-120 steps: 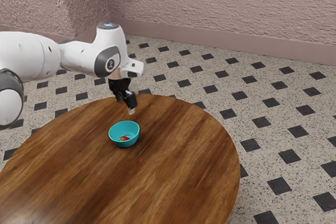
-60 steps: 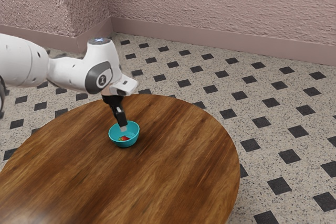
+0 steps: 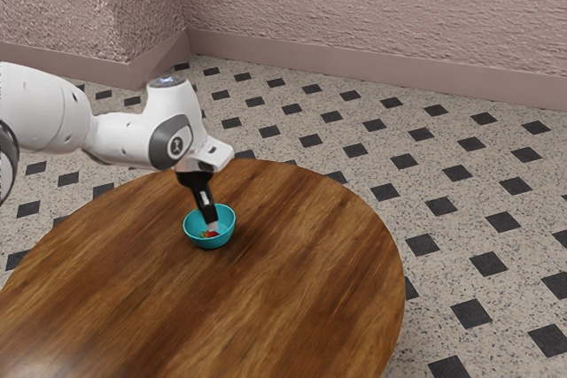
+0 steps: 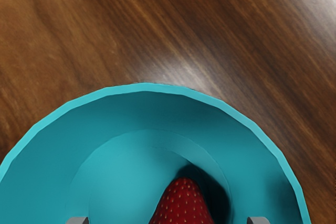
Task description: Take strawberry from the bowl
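Gripper (image 3: 212,226) spread wide, nothing gripped. Strawberry (image 4: 182,203) seen in bowl (image 4: 152,87) between the two fingertips, long axis roughly across their closing line; flanks judged well presented.

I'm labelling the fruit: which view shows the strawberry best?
The wrist view: the strawberry is large there, its seeds distinct, though the lower edge cuts it off. The exterior view shows it tiny, inside the bowl.

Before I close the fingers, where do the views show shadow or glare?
Wrist view: dark shadow in the bowl beside the strawberry, pale glare on the table just outside the rim; exterior view: pale sheen at the table's lower left.
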Robot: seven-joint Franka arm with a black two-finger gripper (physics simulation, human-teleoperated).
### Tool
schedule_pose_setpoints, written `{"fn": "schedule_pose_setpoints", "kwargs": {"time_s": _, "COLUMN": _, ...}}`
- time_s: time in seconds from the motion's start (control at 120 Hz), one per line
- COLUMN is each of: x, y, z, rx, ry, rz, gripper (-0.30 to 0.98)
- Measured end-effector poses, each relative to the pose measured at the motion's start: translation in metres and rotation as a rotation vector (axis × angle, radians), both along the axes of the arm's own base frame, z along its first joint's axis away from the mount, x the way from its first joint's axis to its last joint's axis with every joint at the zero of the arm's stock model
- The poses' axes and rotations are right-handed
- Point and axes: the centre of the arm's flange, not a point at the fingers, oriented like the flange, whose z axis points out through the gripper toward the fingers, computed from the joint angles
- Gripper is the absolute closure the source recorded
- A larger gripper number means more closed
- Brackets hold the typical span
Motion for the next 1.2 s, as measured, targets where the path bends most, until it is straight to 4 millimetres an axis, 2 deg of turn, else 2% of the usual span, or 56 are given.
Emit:
{"fn": "schedule_pose_setpoints", "kwargs": {"time_s": 0.267, "x": 0.007, "y": 0.002, "z": -0.015, "rx": -0.047, "ry": 0.011, "rz": 0.061, "gripper": 0.37}}
{"fn": "schedule_pose_setpoints", "kwargs": {"time_s": 0.85, "x": 0.0, "y": 0.011, "z": -0.038, "rx": -0.077, "ry": 0.086, "rz": 0.224, "gripper": 0.39}}
{"fn": "schedule_pose_setpoints", "kwargs": {"time_s": 1.2, "x": 0.001, "y": 0.011, "z": -0.038, "rx": -0.076, "ry": 0.084, "rz": 0.316, "gripper": 0.59}}
